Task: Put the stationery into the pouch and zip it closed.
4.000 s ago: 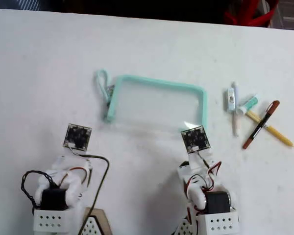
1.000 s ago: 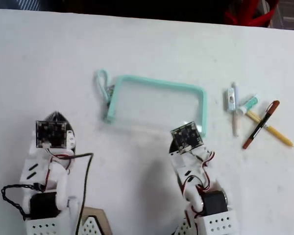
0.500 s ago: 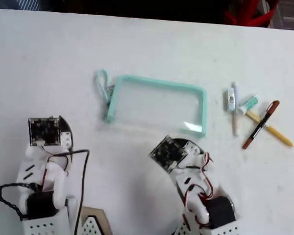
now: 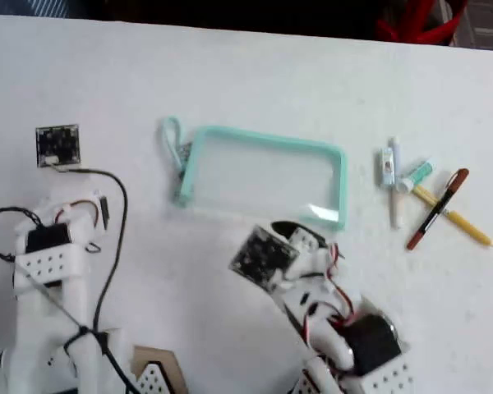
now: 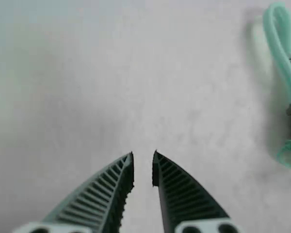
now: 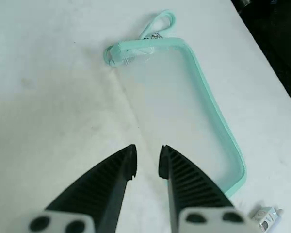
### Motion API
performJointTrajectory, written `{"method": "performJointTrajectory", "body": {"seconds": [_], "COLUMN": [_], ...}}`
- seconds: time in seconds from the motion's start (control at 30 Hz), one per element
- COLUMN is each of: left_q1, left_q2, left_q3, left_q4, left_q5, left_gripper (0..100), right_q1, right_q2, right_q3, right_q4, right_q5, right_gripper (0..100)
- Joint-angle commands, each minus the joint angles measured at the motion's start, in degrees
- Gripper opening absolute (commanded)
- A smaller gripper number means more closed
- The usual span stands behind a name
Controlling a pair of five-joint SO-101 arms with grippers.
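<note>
1. Currently both tools are empty. The left tool [image 5: 142, 160] has its jaws parted by a narrow gap over bare counter [image 4: 90, 74], and the right tool [image 6: 148, 155] shows the same slim gap, gripping nothing.
2. The pouch [image 4: 267, 140] lies flat mid-counter. The right tool hangs at its 6 o'clock edge. The left tool sits off at its 9 o'clock, apart from the strap loop [image 5: 279, 53].
3. All the stationery [image 4: 394, 193] lies outside the pouch at its 3 o'clock, near it but not touching.
4. First risk: I cannot tell whether the zip is open. The clear walls lie flat together, so a pen pushed at the mouth would likely skid the light pouch along instead of going in, unless the other tool pins it.
5. Second risk: the brown marker [image 4: 435, 211] lies across the yellow pen [image 4: 464, 227]. A grab there could catch both, or nudge one into rolling toward the counter's 3 o'clock edge.
6. Third risk: with jaws this close together, a tool coming down would probably land on top of a slim pen and press or flick it rather than straddle it.
7. Fourth risk: the zip pull seems to sit at the loop end and looks small. Tugging it with the pouch unheld would probably drag the whole pouch.
</note>
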Motion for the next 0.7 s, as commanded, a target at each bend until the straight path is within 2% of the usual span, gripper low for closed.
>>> {"method": "performJointTrajectory", "body": {"seconds": [0.0, 0.1, 0.23, 0.43, 0.67], "left_q1": [-3.03, -5.41, -7.60, -8.13, -8.13], "left_q2": [4.00, 6.37, 8.04, 8.04, 8.04], "left_q3": [-3.16, -3.16, -3.16, -3.08, -2.02], "left_q4": [-5.10, -7.56, -9.41, -8.88, -9.49], "left_q5": [3.87, 6.24, 10.64, 16.53, 16.70], "left_gripper": [9, 9, 9, 9, 9], "right_q1": [-1.45, -2.95, -7.08, -12.62, -12.88], "right_q2": [20.35, 35.38, 52.97, 76.70, 99.91], "right_q3": [-15.65, -28.22, -45.36, -67.43, -91.69], "right_q4": [-0.92, 0.31, 4.00, 9.19, 9.10], "right_q5": [-1.76, -8.44, -13.19, -14.07, -14.07], "right_gripper": [7.4, 7.4, 7.4, 7.4, 7.5]}}
